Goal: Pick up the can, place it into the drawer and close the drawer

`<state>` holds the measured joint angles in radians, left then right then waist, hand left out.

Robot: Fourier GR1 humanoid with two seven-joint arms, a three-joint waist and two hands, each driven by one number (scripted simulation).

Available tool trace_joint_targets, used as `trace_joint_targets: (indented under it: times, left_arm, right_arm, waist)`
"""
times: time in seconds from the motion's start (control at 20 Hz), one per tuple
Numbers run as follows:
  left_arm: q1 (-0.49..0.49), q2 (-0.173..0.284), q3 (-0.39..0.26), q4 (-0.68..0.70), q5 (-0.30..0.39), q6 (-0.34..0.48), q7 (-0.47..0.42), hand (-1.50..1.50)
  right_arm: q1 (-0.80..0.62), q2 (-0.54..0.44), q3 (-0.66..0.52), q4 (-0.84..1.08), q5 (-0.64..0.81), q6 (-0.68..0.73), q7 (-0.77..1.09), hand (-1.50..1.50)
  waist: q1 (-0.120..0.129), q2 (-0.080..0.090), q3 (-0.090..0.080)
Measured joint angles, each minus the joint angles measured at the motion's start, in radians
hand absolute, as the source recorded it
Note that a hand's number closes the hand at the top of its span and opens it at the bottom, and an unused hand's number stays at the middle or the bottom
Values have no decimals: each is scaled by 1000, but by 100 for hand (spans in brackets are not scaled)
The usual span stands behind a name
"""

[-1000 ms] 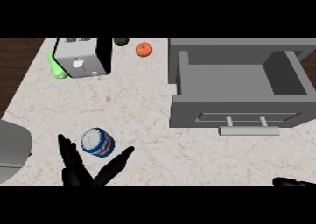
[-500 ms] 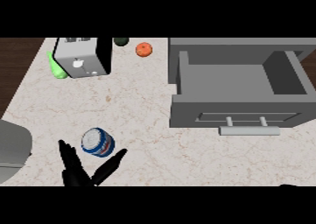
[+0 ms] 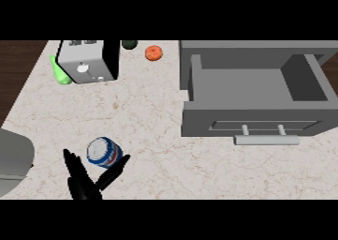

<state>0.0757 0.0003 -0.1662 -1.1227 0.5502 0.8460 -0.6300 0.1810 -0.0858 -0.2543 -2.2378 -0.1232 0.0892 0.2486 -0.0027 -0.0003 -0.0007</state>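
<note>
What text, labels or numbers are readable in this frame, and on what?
None can be read.
The can has a blue, white and red label, but no words or numbers can be made out on it.
The toaster shows a round knob and no legible markings.
The drawer front carries only a handle, no sign or label.
</note>
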Motion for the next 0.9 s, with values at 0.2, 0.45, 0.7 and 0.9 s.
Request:
trace_joint_targets:
  times: [0.2,0.45,0.7,0.9]
  left_arm:
    - [-23,0,-6,57,53,-26,-55,-150]
    - [-98,2,46,157,44,-79,-84,-150]
    - [-194,18,78,283,35,-179,-84,-150]
    - [-224,32,86,291,25,-241,-61,150]
  right_arm:
    - [-12,-8,-34,12,-26,15,8,-150]
    - [-25,-4,-34,5,-16,21,18,-150]
    - [-34,-16,-58,17,-30,37,11,-150]
    - [-65,-13,-44,-17,-10,6,66,-150]
  waist:
    - [0,0,0]
    - [-1,0,0]
    - [-3,1,1]
    - [-1,0,1]
